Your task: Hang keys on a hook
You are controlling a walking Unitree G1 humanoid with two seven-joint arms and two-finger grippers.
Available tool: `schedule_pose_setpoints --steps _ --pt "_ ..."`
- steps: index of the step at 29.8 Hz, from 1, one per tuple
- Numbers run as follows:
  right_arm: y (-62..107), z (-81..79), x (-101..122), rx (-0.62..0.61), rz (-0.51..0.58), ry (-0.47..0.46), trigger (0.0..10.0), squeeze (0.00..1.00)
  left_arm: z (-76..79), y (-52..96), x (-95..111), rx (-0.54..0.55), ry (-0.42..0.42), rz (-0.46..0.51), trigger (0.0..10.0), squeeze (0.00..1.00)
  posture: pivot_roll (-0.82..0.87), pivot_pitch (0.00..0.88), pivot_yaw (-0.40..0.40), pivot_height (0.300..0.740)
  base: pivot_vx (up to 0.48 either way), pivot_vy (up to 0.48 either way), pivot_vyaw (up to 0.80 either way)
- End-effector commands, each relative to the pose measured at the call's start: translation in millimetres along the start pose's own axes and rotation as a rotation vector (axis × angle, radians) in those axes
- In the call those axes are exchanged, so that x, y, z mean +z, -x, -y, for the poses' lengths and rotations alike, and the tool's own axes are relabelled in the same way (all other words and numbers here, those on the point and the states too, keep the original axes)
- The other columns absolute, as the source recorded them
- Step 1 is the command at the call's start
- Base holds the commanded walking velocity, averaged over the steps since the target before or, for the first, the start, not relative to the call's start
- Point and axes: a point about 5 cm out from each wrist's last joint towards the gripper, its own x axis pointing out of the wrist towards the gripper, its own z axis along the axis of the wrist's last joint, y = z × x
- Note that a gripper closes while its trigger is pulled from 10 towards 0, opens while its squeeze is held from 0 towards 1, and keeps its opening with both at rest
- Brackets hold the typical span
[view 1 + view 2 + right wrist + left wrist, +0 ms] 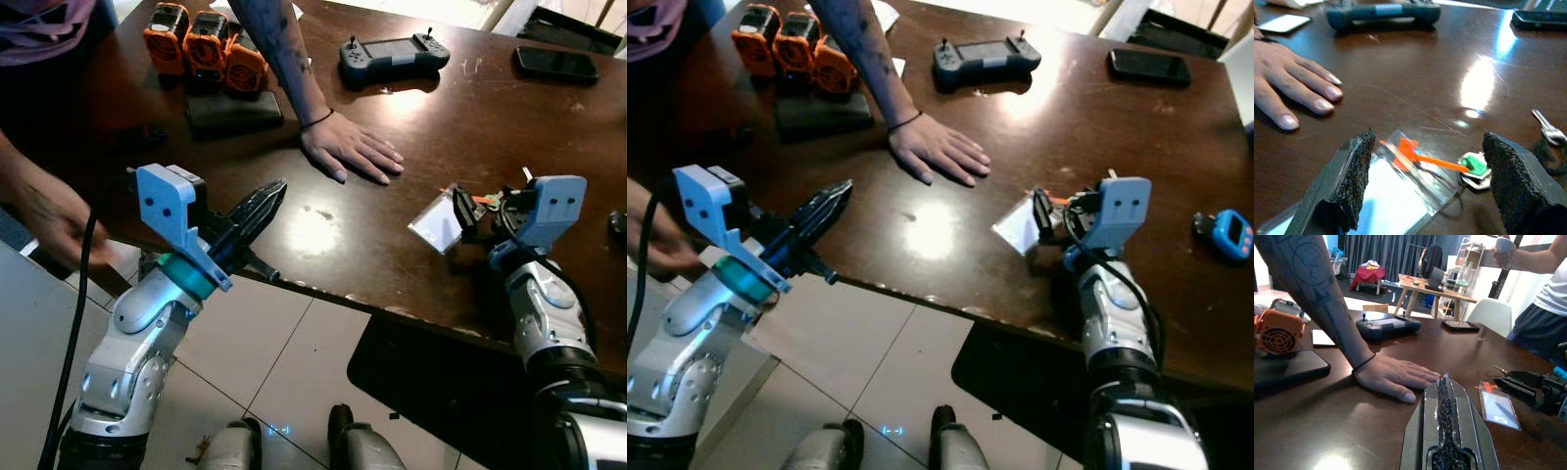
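A bunch of keys [1474, 169] with a green cap and an orange strap lies on the dark brown table [392, 245], joined to a clear card holder [436, 223]. My right gripper [1435, 183] is open just above the table. Its two fingers stand either side of the card holder and keys without touching them. A separate silver key [1547, 129] lies a little farther off. My left gripper [274, 191] is shut and empty, hovering over the table's near edge and pointing toward a person's flat hand [348, 147].
Orange battery packs [201, 44], a black tablet [233, 113], a handheld controller [392, 57] and a phone [555, 64] lie farther back. A blue device [1231, 233] sits at the right. The person's other hand [49, 220] is beside my left arm. Below the table edge is tiled floor.
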Motion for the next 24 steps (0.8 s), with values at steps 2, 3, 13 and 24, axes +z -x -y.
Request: schedule_pose_setpoints --steps 2,3,13,24 --pt "6.7 5.7 -12.9 -0.043 -0.066 -0.009 7.6 0.0 2.1 4.4 -0.9 -0.003 -0.012 -0.017 10.0 0.0 0.11 0.244 0.057 0.74 0.0 0.0 0.0" --pt "7.0 5.7 -13.8 -0.046 -0.07 -0.012 7.6 0.0 2.1 4.5 -0.8 -0.005 -0.014 -0.019 10.0 0.0 0.12 0.246 0.059 0.74 0.0 0.0 0.0" --pt "13.6 11.0 -21.2 -0.083 -0.094 -0.027 9.6 0.0 0.0 4.8 0.5 -0.003 -0.017 -0.022 10.0 0.0 0.11 0.245 0.069 0.74 0.0 0.0 0.0" --pt "14.3 12.3 -23.4 -0.116 -0.093 -0.06 0.0 0.0 0.5 3.0 4.2 -0.006 -0.023 -0.016 10.0 0.0 0.12 0.267 0.087 0.74 0.0 0.0 0.0"
